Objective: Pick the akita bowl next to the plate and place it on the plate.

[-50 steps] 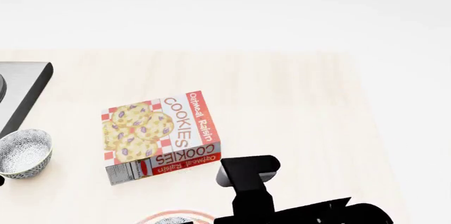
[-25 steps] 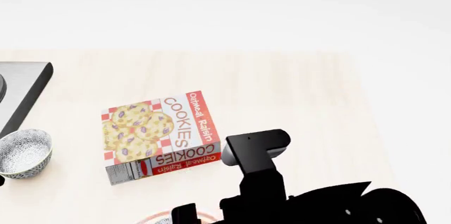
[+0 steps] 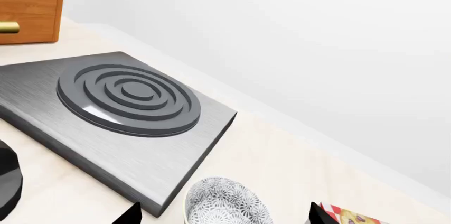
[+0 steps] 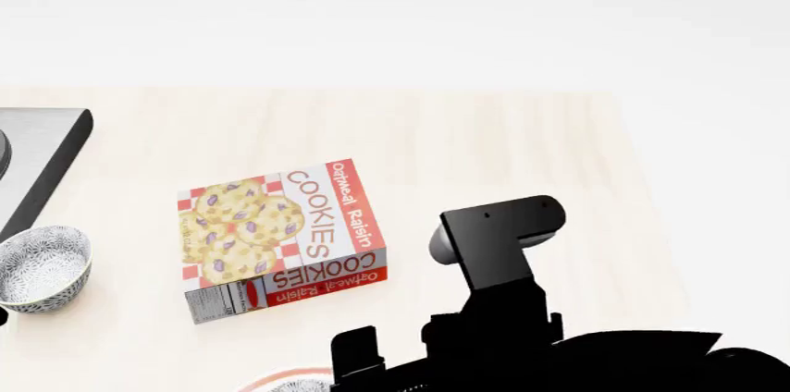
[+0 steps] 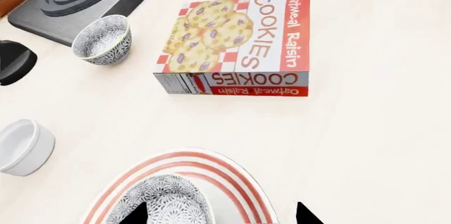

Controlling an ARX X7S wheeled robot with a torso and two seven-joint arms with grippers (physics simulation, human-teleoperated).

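Note:
In the right wrist view an akita bowl (image 5: 166, 203), speckled grey-black, sits inside the plate (image 5: 243, 182), a white plate with red rings. My right gripper (image 5: 219, 214) hangs open above them, one fingertip over the bowl and the other over the plate's rim, holding nothing. In the head view only a sliver of the plate (image 4: 287, 381) shows beside my right arm (image 4: 494, 244). A second identical bowl (image 3: 225, 203) stands by the stove corner, also seen in the head view (image 4: 43, 267). My left gripper (image 3: 224, 214) is open short of that bowl, not touching it.
An Oatmeal Raisin Cookies box (image 4: 284, 239) lies flat mid-table, also in the right wrist view (image 5: 240, 44). A grey stove plate (image 3: 120, 113) is at the left with a wooden cabinet (image 3: 28, 5) behind it. A plain white cup (image 5: 25, 145) stands near the plate.
My right arm has risen and shifted right in the head view, and it now covers more of the plate. The box and the left bowl have not moved.

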